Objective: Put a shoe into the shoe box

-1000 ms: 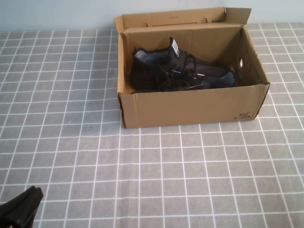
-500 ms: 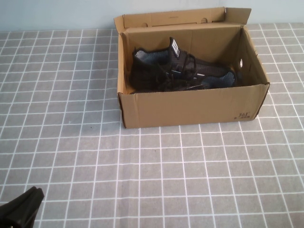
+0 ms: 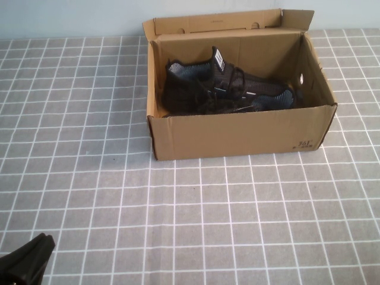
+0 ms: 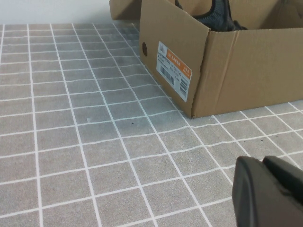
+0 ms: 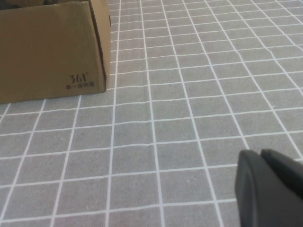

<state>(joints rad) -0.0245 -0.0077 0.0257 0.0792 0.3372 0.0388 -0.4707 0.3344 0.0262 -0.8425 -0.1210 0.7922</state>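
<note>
The brown cardboard shoe box (image 3: 237, 133) stands open at the far middle of the table, its top flaps up. A black knit sneaker (image 3: 228, 89) with a white tongue tag lies inside it, toe toward the box's right end. More dark shoe fabric lies beside it, and I cannot tell the shoes apart. The box's labelled end (image 4: 173, 71) shows in the left wrist view, its printed front corner (image 5: 52, 56) in the right wrist view. My left gripper (image 3: 29, 258) (image 4: 262, 161) is shut and empty at the near left corner. My right gripper (image 5: 260, 153) is shut and empty, low over the table, near and right of the box.
A grey cloth with a white grid (image 3: 196, 214) covers the whole table. A pale wall (image 3: 71, 18) runs behind the box. The box's raised back flap (image 3: 225, 22) stands against it.
</note>
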